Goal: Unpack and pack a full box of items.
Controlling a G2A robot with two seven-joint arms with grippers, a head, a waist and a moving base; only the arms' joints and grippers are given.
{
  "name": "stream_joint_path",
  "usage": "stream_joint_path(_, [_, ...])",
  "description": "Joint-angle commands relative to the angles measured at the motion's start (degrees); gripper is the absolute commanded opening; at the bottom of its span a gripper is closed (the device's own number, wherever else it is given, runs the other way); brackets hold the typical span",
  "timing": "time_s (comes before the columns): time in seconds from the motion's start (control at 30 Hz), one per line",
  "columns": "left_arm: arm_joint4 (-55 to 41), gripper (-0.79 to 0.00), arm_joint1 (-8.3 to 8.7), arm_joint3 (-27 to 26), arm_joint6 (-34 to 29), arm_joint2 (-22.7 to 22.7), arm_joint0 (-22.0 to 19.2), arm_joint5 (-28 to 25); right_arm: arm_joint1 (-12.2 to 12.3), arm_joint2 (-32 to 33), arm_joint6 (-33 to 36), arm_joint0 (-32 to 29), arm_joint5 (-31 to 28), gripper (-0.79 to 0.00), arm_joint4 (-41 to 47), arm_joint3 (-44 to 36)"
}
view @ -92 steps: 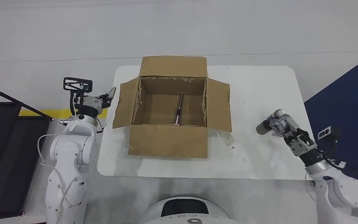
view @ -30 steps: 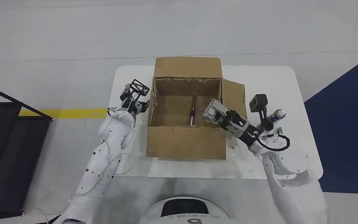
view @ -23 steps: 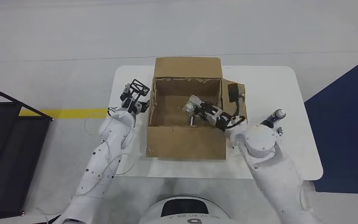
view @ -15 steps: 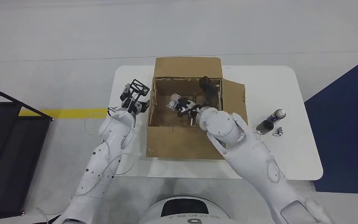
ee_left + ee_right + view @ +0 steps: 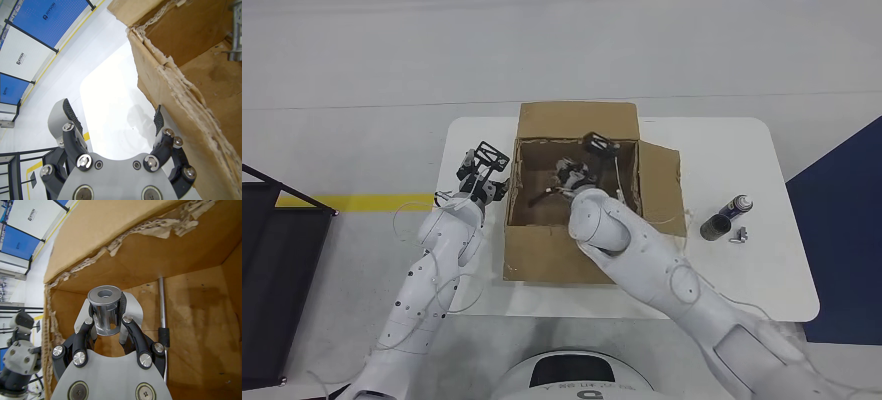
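The right hand [image 5: 106,308] is pinched on a metal cylinder [image 5: 105,311], a short slotted sleeve with a flanged, hollow top, held upright between the two pads. Hand and cylinder sit inside the cardboard box [image 5: 151,256], above its floor and near a corner where the torn rim hangs in shreds. On the box floor beside them lies a thin metal rod [image 5: 161,306] with a dark sleeve partway along it, running along towards the wall.

From above, the right hand [image 5: 568,180] is in the middle of the open box [image 5: 577,255], with its arm reaching in over the front wall.

The left hand [image 5: 115,117] is spread wide and holds nothing. It hangs over the white desk [image 5: 105,98] outside the box's left wall [image 5: 179,113]; one pad [image 5: 157,121] is just beside the ragged cardboard, though contact cannot be told.

On the desk [image 5: 752,270] to the right of the box stand a dark cylinder [image 5: 715,228] and a slim can [image 5: 735,207], with a small metal piece [image 5: 739,236] close by.
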Motion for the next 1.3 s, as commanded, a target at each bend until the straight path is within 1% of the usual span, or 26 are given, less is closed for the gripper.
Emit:
stream_joint_path(0.0, [0.0, 0.0, 0.0, 0.0, 0.0, 0.0, 0.0, 0.0, -0.4, -0.3, 0.0, 0.3, 0.4, -0.699, -0.6, 1.5])
stream_joint_path(0.07, [0.0, 0.0, 0.0, 0.0, 0.0, 0.0, 0.0, 0.0, -0.9, -0.5, 0.0, 0.6, 0.0, -0.668, -0.6, 2.7])
stream_joint_path(0.13, [0.0, 0.0, 0.0, 0.0, 0.0, 0.0, 0.0, 0.0, -1.4, -0.5, 0.2, 1.0, -0.4, -0.585, -0.3, 4.0])
stream_joint_path(0.23, [0.0, 0.0, 0.0, 0.0, 0.0, 0.0, 0.0, 0.0, -2.2, -0.4, -0.2, 1.6, -0.2, -0.517, 0.3, 5.7])
stream_joint_path(0.27, [0.0, 0.0, 0.0, 0.0, 0.0, 0.0, 0.0, 0.0, -2.4, -0.3, -0.4, 1.7, -0.2, -0.474, 0.4, 6.0])
stream_joint_path(0.3, [0.0, 0.0, 0.0, 0.0, 0.0, 0.0, 0.0, 0.0, -2.7, -0.3, -0.4, 1.7, -0.2, -0.4, 0.5, 6.3])
stream_joint_path(0.33, [0.0, 0.0, 0.0, 0.0, 0.0, 0.0, 0.0, 0.0, -2.9, -0.3, -0.2, 1.8, -0.2, -0.36, 0.6, 6.6])
stream_joint_path(0.37, [0.0, 0.0, 0.0, 0.0, 0.0, 0.0, 0.0, 0.0, -3.0, -0.2, -0.1, 1.8, -0.1, -0.172, 0.7, 6.8])
stream_joint_path(0.4, [0.0, 0.0, 0.0, 0.0, 0.0, 0.0, 0.0, 0.0, -3.2, -0.1, -0.1, 1.8, 0.0, -0.145, 0.7, 6.9])
stream_joint_path(0.43, [0.0, 0.0, 0.0, 0.0, 0.0, 0.0, 0.0, 0.0, -3.3, 0.1, -0.2, 1.7, 0.1, -0.095, 0.7, 7.0])
stream_joint_path(0.47, [0.0, 0.0, 0.0, 0.0, 0.0, 0.0, 0.0, 0.0, -3.5, 0.3, 0.0, 1.6, 0.2, -0.095, 0.9, 7.0])
stream_joint_path(0.5, [0.0, 0.0, 0.0, 0.0, 0.0, 0.0, 0.0, 0.0, -3.5, 0.6, 0.4, 1.4, 0.0, -0.12, 1.2, 6.9])
stream_joint_path(0.57, [0.0, 0.0, 0.0, 0.0, 0.0, 0.0, 0.0, 0.0, -3.5, 1.6, 1.4, 0.5, -1.7, -0.197, 2.2, 4.7])
stream_joint_path(0.6, [0.0, 0.0, 0.0, 0.0, 0.0, 0.0, 0.0, 0.0, -3.2, 2.6, 1.5, -0.2, -2.7, -0.219, 2.5, 2.8])
stream_joint_path(0.63, [0.0, 0.0, 0.0, 0.0, 0.0, 0.0, 0.0, 0.0, -2.9, 3.7, 1.2, -1.4, -3.1, -0.212, 2.2, 0.7])
stream_joint_path(0.7, [0.0, 0.0, 0.0, 0.0, 0.0, 0.0, 0.0, 0.0, -1.9, 6.5, 0.9, -4.8, -4.3, -0.2, 1.7, -6.0])
stream_joint_path(0.8, [0.0, 0.0, 0.0, 0.0, 0.0, 0.0, 0.0, 0.0, 0.2, 11.8, 1.9, -12.1, -6.2, -0.234, -0.6, -18.1])
stream_joint_path(0.9, [0.0, 0.0, 0.0, 0.0, 0.0, 0.0, 0.0, 0.0, 2.4, 18.7, 3.3, -21.2, -8.6, -0.277, -3.2, -30.3])
stream_joint_path(1.03, [0.0, 0.0, 0.0, 0.0, 0.0, 0.0, 0.0, 0.0, 4.4, 29.5, 4.5, -33.8, -12.2, -0.283, -2.9, -43.0])
stream_joint_path(1.07, [0.0, 0.0, 0.0, 0.0, 0.0, 0.0, 0.0, 0.0, 4.8, 32.4, 4.5, -37.0, -13.2, -0.268, -2.2, -45.3])
stream_joint_path(1.1, [0.0, 0.0, 0.0, 0.0, 0.0, 0.0, 0.0, 0.0, 5.1, 35.5, 3.9, -40.2, -13.8, -0.305, -1.9, -47.2])
stream_joint_path(1.17, [0.0, 0.0, 0.0, 0.0, 0.0, 0.0, 0.0, 0.0, 5.4, 40.9, 2.3, -46.0, -14.7, -0.299, -0.4, -50.1])
stream_joint_path(1.2, [0.0, 0.0, 0.0, 0.0, 0.0, 0.0, 0.0, 0.0, 5.5, 43.4, 1.2, -48.6, -14.9, -0.311, 0.7, -50.9])
stream_joint_path(1.23, [0.0, 0.0, 0.0, 0.0, 0.0, 0.0, 0.0, 0.0, 5.5, 45.7, 0.1, -50.8, -15.1, -0.305, 2.1, -51.8])
stream_joint_path(1.27, [0.0, 0.0, 0.0, 0.0, 0.0, 0.0, 0.0, 0.0, 5.4, 48.0, -1.1, -52.8, -15.4, -0.268, 3.7, -52.4])
